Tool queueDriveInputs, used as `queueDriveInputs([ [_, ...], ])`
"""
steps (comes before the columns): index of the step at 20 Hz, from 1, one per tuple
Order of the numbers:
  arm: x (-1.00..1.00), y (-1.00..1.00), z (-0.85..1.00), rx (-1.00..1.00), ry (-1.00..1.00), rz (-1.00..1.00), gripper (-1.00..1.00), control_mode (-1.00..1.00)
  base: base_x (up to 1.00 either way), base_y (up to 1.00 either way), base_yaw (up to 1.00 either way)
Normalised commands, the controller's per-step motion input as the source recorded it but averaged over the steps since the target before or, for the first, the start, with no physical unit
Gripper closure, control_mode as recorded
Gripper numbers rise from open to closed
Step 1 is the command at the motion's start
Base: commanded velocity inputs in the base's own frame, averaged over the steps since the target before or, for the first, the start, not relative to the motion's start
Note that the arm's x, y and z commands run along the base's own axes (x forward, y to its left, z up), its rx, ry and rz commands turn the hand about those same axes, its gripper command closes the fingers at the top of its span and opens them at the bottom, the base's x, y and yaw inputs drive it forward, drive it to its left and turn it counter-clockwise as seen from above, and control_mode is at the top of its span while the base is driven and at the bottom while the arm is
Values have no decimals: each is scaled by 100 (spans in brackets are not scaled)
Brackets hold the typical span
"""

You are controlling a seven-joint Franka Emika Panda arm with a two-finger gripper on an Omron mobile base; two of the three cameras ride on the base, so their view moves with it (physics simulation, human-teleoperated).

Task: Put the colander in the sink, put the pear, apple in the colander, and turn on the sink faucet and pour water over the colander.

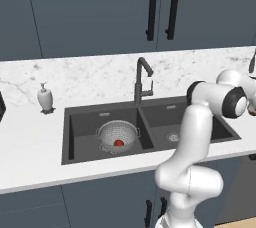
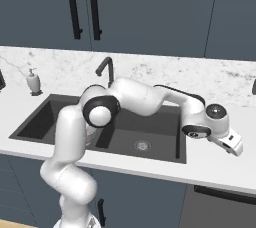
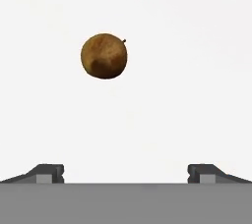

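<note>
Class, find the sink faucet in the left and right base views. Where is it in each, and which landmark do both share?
Left base view: the sink faucet, just right of centre.
Right base view: left of centre, its foot behind the arm.
Shared landmark: the white soap dispenser, on its left.

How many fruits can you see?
2. The red apple sits inside the colander in the left basin of the sink. The brown pear lies on the white counter ahead of the open gripper.
</note>
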Motion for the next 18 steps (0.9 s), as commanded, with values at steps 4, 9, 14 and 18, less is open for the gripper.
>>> queueDriveInputs([
  [4, 18, -1, 15, 1, -9, 0, -100, -100, 0, 0, 0],
  [9, 22, -2, 1, 1, -8, 0, -100, -100, 0, 0, 0],
  [14, 34, -4, 0, 2, 0, 0, -100, -100, 0, 0, 0],
  [18, 34, 0, 0, 0, 0, 0, -100, -100, 0, 0, 0],
])
